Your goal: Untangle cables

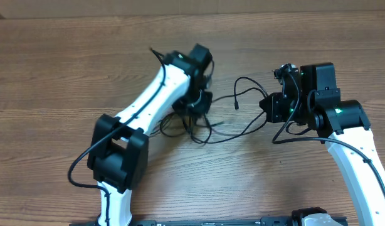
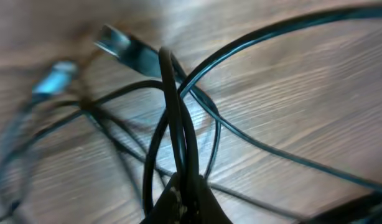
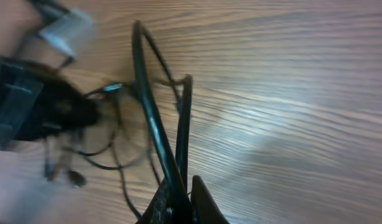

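Thin black cables (image 1: pixel 221 135) lie in a loose tangle on the wooden table between my two arms, one free plug end (image 1: pixel 236 105) pointing down. My left gripper (image 1: pixel 197 103) is over the left part of the tangle. In the left wrist view it (image 2: pixel 186 198) is shut on a few cable strands (image 2: pixel 177 118) that loop up from its fingertips, with a metal plug (image 2: pixel 119 45) lying beyond. My right gripper (image 1: pixel 268 107) holds the right end. In the right wrist view it (image 3: pixel 186 200) is shut on a cable loop (image 3: pixel 155 118).
The wooden table (image 1: pixel 61 69) spreads all round. The thicker black arm cable (image 1: pixel 79 163) loops out beside the left arm's base. The left arm shows blurred at the left of the right wrist view (image 3: pixel 29 106).
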Controlling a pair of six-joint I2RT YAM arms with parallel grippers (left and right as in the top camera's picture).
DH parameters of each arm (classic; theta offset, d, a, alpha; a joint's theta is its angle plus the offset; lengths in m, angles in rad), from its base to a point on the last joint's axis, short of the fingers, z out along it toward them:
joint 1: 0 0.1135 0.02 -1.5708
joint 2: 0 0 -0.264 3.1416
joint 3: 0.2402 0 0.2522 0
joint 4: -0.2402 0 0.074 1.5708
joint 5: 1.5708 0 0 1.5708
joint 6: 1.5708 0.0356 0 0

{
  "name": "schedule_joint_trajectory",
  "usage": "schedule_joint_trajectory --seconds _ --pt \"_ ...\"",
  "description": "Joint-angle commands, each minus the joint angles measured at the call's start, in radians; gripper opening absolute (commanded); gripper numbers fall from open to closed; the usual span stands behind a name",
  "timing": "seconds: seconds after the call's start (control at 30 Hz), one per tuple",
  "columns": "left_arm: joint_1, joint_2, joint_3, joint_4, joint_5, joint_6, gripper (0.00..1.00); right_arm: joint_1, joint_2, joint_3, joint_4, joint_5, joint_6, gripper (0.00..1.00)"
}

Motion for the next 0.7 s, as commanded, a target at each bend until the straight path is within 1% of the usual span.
schedule_joint_trajectory --seconds 0.0,0.13,0.27,0.5,0.6,0.67 --pt "0.075 -0.095 0.188 -0.069 0.001 0.031 0.04 -0.004 -0.021 0.027 -0.011 0.215 0.093 0.04" --pt "0.158 -0.158 0.352 -0.198 0.000 0.063 0.04 -0.004 -0.021 0.027 -0.040 0.397 0.206 0.04" --pt "0.277 -0.234 0.467 -0.309 0.001 0.102 0.04 -0.004 -0.021 0.027 -0.050 0.456 0.215 0.04" --pt "0.456 -0.349 0.482 -0.328 0.013 0.107 0.05 -0.004 -0.019 0.026 -0.049 0.456 0.216 0.04" --pt "0.500 -0.377 0.482 -0.336 0.008 0.109 0.06 -0.004 -0.019 0.026 -0.059 0.490 0.258 0.04" --pt "0.509 -0.380 0.482 -0.341 -0.017 0.108 0.07 -0.004 -0.019 0.026 -0.064 0.499 0.260 0.04"
